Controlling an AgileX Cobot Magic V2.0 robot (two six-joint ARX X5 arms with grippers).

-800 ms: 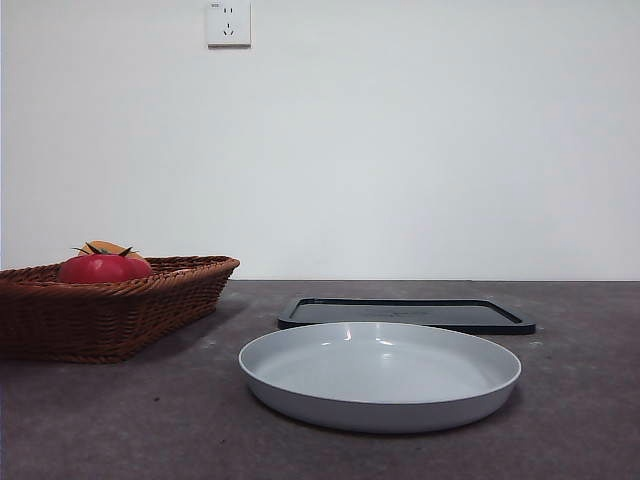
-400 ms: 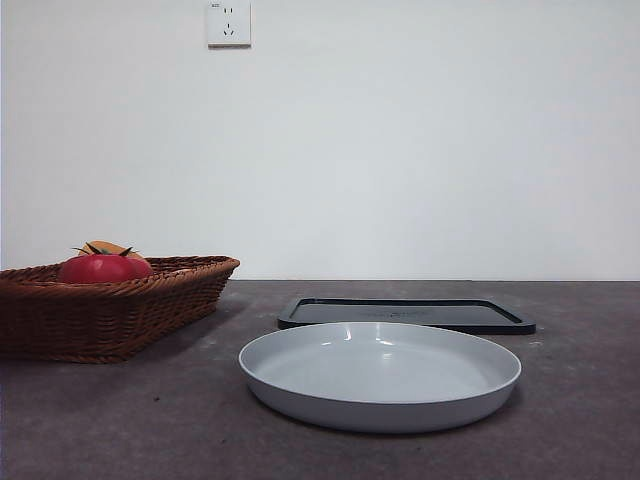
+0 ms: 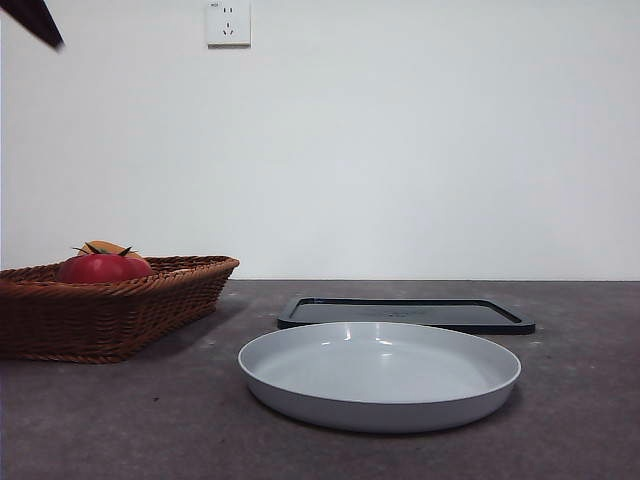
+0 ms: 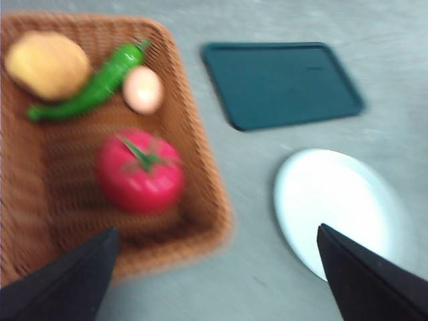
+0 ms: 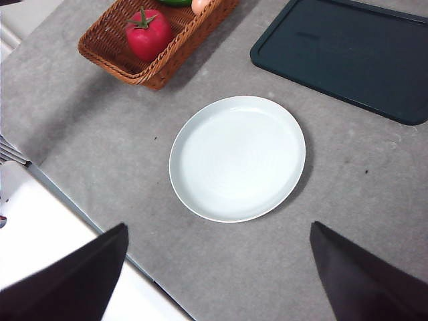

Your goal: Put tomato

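Observation:
The red tomato [image 3: 103,268] with its green stem lies in the brown wicker basket [image 3: 150,300] at the table's left; it also shows in the left wrist view as tomato [image 4: 140,172] and in the right wrist view as tomato [image 5: 148,34]. My left gripper [image 4: 217,267] hovers open high above the basket's near edge, nothing between its jaws; its black tip [image 3: 35,20] shows at the front view's top left corner. My right gripper [image 5: 217,267] hangs open high over the table's front edge, near the white plate [image 5: 237,158].
In the basket [image 4: 194,134] lie an orange-yellow fruit [image 4: 48,65], a green pepper [image 4: 93,87] and an egg [image 4: 142,89]. A white plate [image 3: 380,375] sits mid-table, with a dark flat tray [image 3: 405,313] behind it. A wall socket [image 3: 228,22] is above.
A black arm tip has come into the front view's top left corner. The basket, plate and tray have not moved.

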